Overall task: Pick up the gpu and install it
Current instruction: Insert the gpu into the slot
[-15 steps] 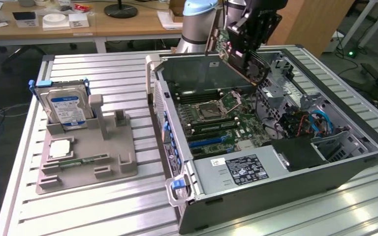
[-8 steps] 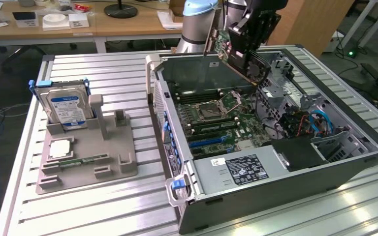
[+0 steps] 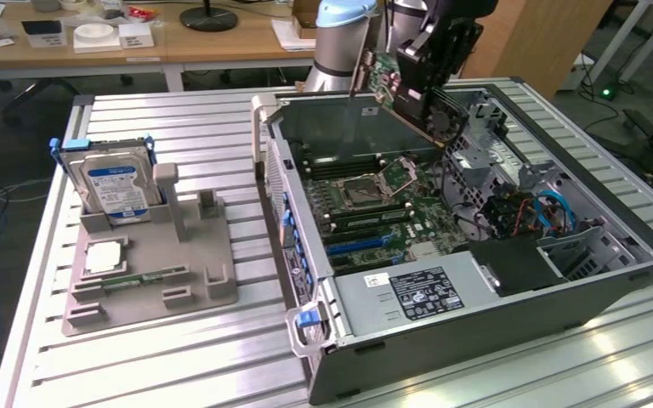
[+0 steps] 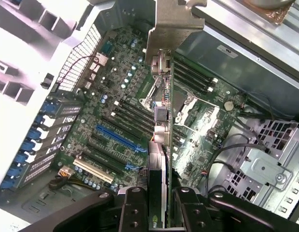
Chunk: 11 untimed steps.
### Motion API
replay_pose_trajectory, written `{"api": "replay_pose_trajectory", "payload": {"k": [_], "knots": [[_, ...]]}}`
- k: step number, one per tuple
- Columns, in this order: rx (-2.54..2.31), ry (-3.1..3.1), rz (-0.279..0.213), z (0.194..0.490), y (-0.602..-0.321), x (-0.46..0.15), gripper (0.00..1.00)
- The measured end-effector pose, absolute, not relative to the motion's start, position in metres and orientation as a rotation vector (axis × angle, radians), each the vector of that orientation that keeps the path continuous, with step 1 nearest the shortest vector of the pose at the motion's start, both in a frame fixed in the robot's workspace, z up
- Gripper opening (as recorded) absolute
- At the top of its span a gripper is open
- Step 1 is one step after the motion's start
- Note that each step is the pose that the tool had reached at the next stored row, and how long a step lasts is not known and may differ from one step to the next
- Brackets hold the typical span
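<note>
**Card aloft over the open case, not yet lined up with a slot**

The gripper [image 3: 428, 72] sits in the upper centre of the exterior view, closed narrowly on the gpu [image 3: 394, 81], which it pinches across the card's thin faces. The card hangs tilted in the air above the far end of the computer case [image 3: 599, 280], clear of the motherboard [image 3: 383, 212] beneath it. Nothing of the card touches the board.

In the wrist view the card appears edge-on, clamped between the two dark fingers [image 4: 132, 208]. Its long axis runs straight away from the gripper and ends at the grey metal bracket [image 4: 176, 29]. The long blue slot [image 4: 118, 139] lies on the board off to one side of that edge. The slot appears to run at an angle to the card rather than parallel with it (perspective may exaggerate this). So the relation that matters is card edge to slot: the slot lies below and aside, and the two axes are not matched.

On the exterior view's left, the hard drive [image 3: 111, 183] stands in the grey holder [image 3: 190, 289] on the tabletop [image 3: 167, 365], well apart from the gripper.
</note>
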<state>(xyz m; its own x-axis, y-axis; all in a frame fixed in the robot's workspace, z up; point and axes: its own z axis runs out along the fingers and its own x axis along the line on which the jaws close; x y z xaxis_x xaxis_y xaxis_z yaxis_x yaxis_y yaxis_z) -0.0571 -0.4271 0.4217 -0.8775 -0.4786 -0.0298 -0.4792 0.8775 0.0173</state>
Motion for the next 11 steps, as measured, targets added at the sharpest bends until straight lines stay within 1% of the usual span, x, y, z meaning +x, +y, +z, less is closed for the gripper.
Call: {"api": "replay_pose_trajectory", "payload": {"k": [11], "knots": [[-0.868, 2.994, 0.039, 0.4217, -0.4282, -0.0572, 0.27]]}}
